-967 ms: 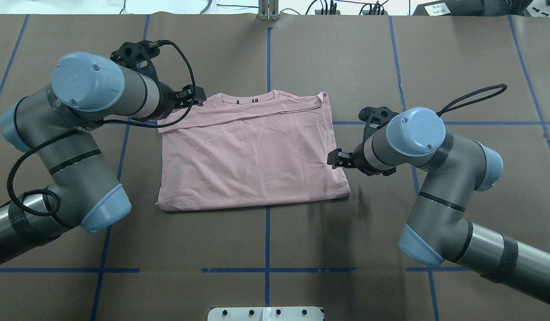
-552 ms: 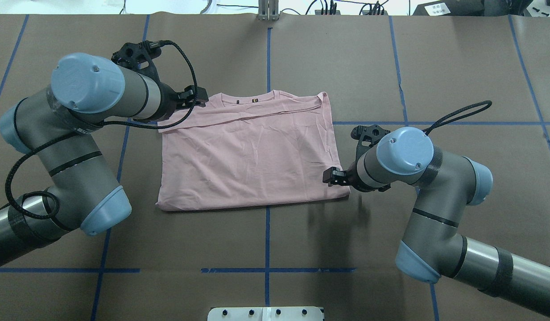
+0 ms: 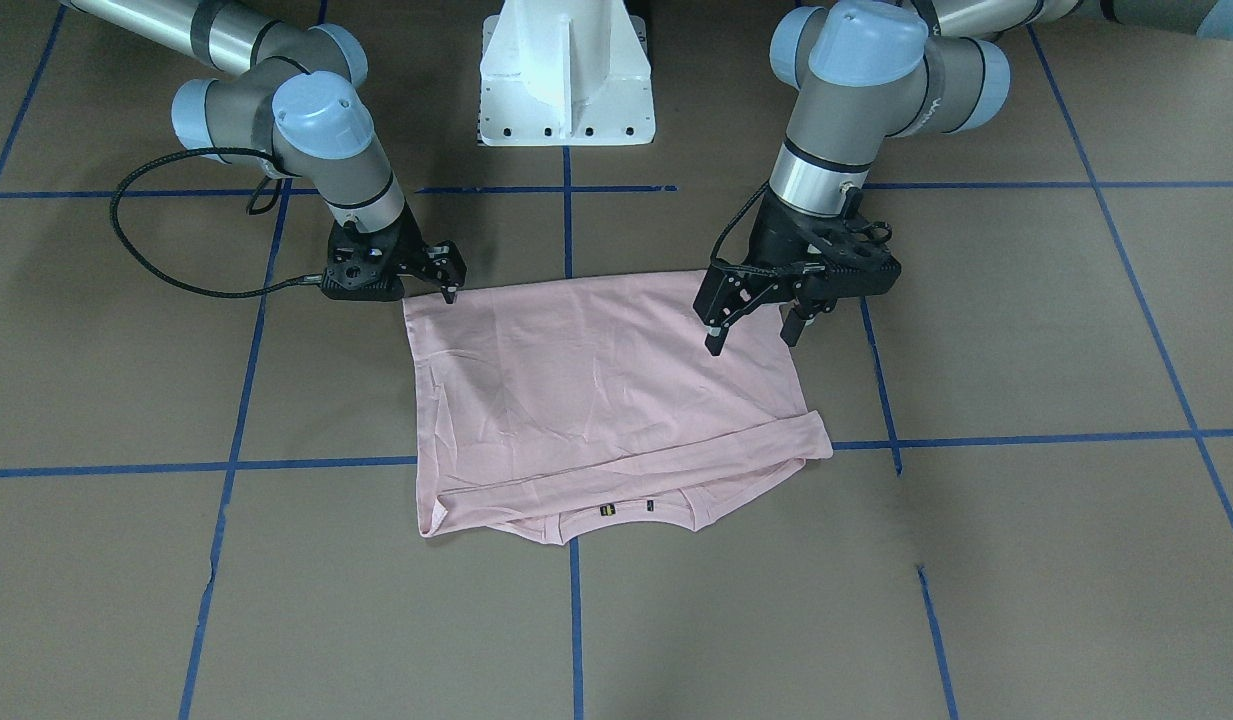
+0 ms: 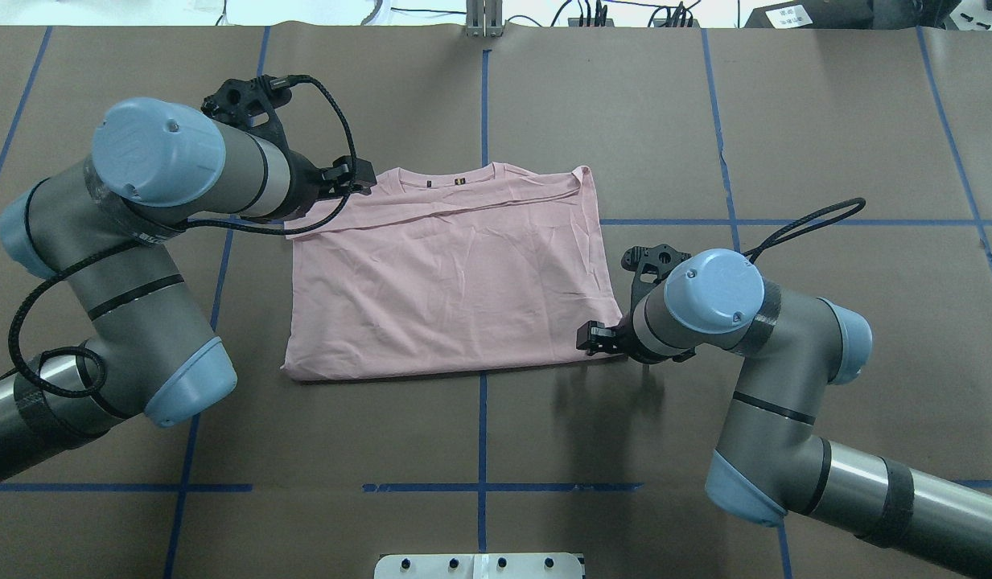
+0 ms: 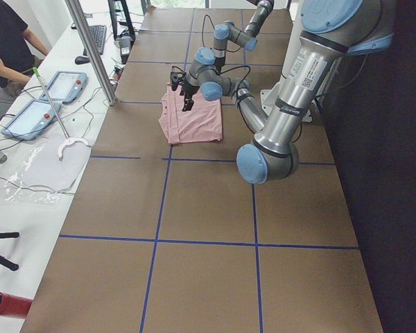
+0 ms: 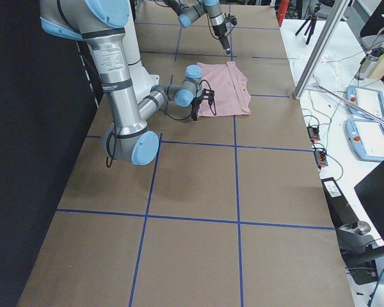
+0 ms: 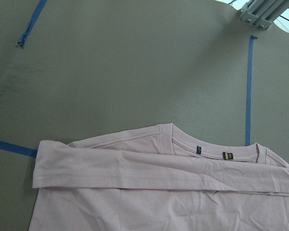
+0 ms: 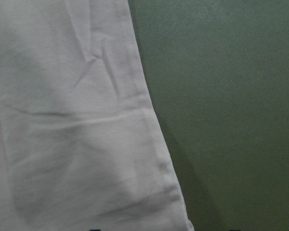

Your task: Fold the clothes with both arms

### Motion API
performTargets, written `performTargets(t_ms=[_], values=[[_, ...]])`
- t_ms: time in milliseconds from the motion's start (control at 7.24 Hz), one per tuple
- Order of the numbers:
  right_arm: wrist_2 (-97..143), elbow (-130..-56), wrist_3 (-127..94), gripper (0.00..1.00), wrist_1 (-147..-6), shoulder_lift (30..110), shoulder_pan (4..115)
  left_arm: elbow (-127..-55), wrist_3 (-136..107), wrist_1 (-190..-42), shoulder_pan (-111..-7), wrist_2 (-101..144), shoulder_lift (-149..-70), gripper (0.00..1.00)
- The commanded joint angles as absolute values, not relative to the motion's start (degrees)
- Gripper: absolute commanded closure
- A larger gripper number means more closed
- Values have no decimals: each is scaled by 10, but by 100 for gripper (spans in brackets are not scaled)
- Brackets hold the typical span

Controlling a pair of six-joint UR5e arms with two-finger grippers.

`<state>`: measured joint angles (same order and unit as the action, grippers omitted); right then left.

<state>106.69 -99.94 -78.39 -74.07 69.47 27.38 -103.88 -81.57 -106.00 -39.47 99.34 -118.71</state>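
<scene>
T-shirt (image 4: 447, 273) flat on worktop (image 4: 479, 434) centre, neck at 12 o'clock overhead. Left fingers (image 3: 714, 335) spread, raised over 10 o'clock shoulder; right fingers (image 3: 450, 285) spread, low at 4 o'clock hem corner. Fabric judged light, limp, slip-prone; pinch corners through both layers.

I see a table (image 4: 785, 121) covered in brown paper and marked into big squares by blue tape lines (image 4: 504, 487). A pink shirt (image 4: 451, 281) lies flat on it near the middle, straddling the centre line. Its neck (image 4: 447, 178) points away from the robot and shows two small dark tags (image 4: 461, 181). A band of cloth is folded across the shirt just below the neck. The hem runs along the robot's side, and the cloth is lightly creased. A white base (image 3: 566, 80) stands at the robot's edge of the table, apart from the shirt.
</scene>
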Motion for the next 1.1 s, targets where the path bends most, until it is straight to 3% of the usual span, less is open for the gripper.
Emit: performTargets(t_ms=[0,138,276,967], values=[[1067,-994,-785,58,-739,693,273,-1039,-816,-1060,-394,994,-1186,0],[1067,-995,-782,87,-736,694,275,-1039,-816,-1060,-395,993,-1186,0],[1068,-997,-780,100,-736,694,276,-1039,-816,-1060,-394,993,-1186,0],[1073,-1003,-778,100,-737,693,282,-1038,-815,-1061,-394,994,-1186,0]])
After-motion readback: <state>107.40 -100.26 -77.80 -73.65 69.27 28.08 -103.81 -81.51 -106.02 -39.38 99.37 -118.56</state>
